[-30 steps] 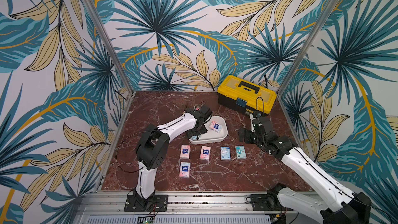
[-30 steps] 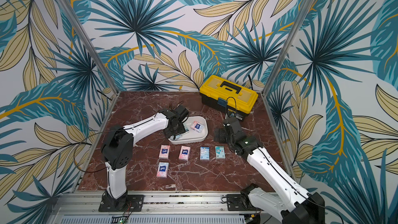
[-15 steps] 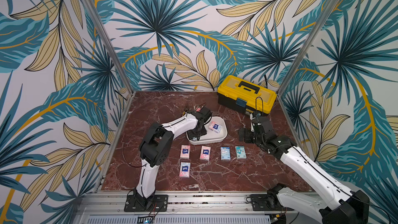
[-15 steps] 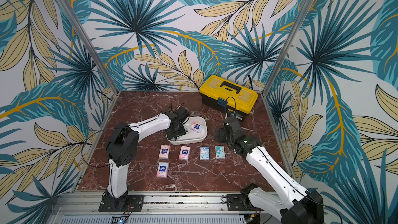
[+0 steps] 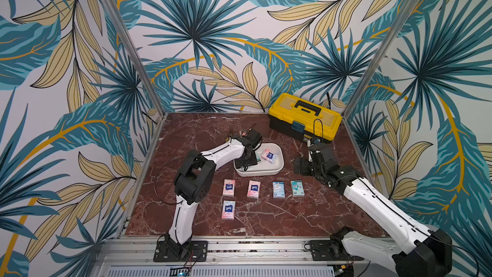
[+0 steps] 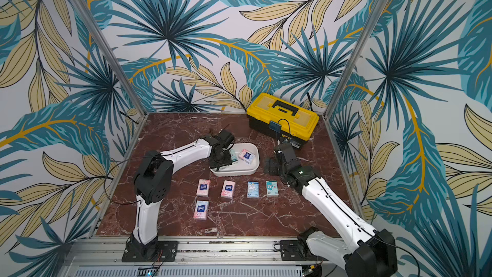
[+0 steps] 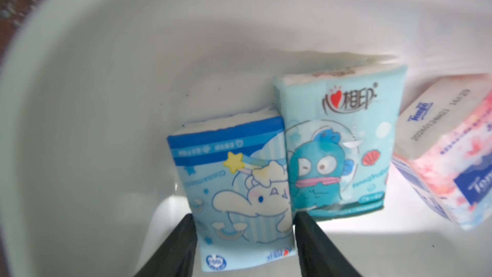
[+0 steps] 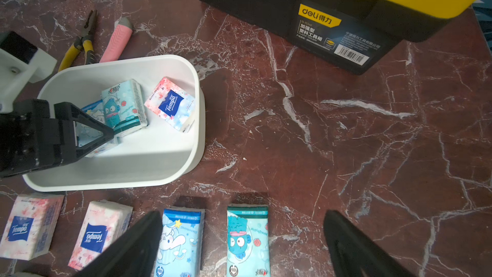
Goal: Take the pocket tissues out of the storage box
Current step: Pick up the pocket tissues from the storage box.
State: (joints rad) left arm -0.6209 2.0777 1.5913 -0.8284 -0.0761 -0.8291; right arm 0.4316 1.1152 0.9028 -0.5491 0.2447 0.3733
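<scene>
Left claw [image 7: 243,215] is down inside the white shallow plastic storage box [image 8: 159,166], pinching the light-blue puppy-print pocket tissue packet [image 7: 234,182] by its long edges. Teal fish-print packet [image 7: 335,142] touches it beside the claw, pink floral packet [image 7: 447,142] beyond. Soft, light, slick wrap, probably squashes and slips, so hold mid-sides. Right claw [image 8: 242,213] is spread, empty, over the red marble desk [image 8: 346,129].

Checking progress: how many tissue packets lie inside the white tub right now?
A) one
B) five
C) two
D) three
D: the wrist views show three in the storage box: a light blue packet gripped between the fingers of the left gripper, a teal packet beside it, and a pink packet lying apart.
</scene>
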